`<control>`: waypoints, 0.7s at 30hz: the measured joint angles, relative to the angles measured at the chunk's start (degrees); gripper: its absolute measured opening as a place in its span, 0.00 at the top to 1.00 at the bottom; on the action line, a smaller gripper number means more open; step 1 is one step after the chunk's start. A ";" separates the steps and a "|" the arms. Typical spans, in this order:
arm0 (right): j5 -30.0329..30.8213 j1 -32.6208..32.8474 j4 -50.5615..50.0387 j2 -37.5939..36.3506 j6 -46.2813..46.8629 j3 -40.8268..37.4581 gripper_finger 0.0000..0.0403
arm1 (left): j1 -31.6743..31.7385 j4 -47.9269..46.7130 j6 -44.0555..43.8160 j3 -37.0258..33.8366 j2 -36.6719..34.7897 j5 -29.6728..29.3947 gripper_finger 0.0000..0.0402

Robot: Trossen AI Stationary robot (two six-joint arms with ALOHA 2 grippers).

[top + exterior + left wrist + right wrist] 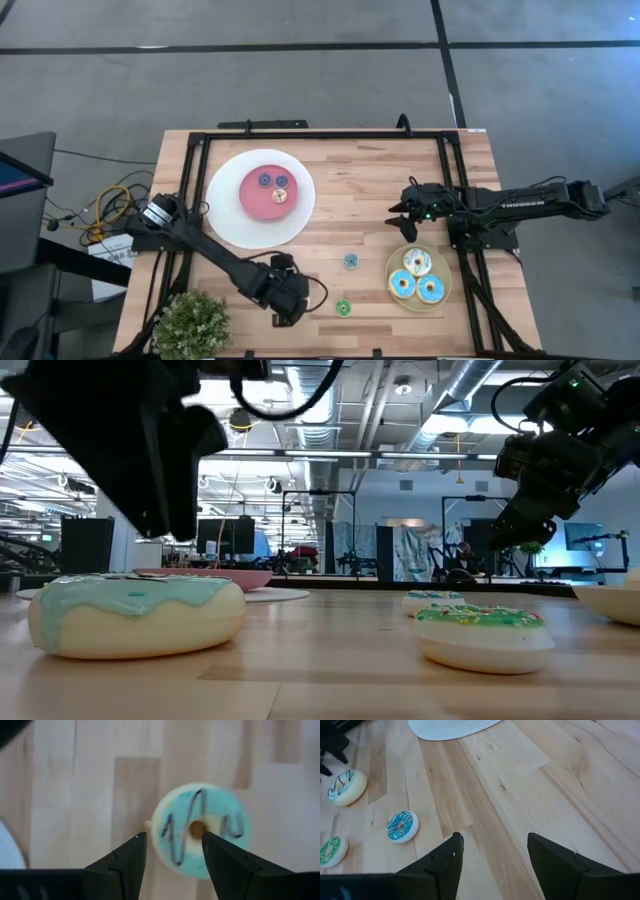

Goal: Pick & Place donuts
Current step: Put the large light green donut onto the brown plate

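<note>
Pick step: left gripper (170,851), fingers parted and empty, is poised over pale-blue-iced, dark-squiggled toy ring donut (200,829) at surface's seven o'clock; descent and closing are judged next.

Pale-teal donut (199,831) — dark squiggle; blue donut (401,826), green donut (332,851) — sprinkled.

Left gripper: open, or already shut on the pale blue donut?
Open. In its wrist view the left gripper hangs above the pale blue donut lying flat on the table; its fingers stand apart, not clamping it.
</note>
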 joint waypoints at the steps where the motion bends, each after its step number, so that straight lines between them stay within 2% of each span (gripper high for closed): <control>1: 0.00 -0.02 0.01 0.00 0.01 0.00 0.48 | 0.26 0.16 -0.08 -0.58 -0.02 0.12 0.54; 6: 0.01 0.00 -0.01 0.00 0.03 0.00 0.48 | 1.40 4.41 -0.36 -3.38 -0.02 3.12 0.54; 12: 0.02 0.00 -0.02 0.00 0.03 0.00 0.48 | 1.78 6.01 -0.56 -4.02 -0.02 2.60 0.53; 21: 0.02 -0.01 -0.02 0.00 0.03 0.00 0.48 | 1.78 5.83 -1.97 -4.02 -0.02 2.54 0.39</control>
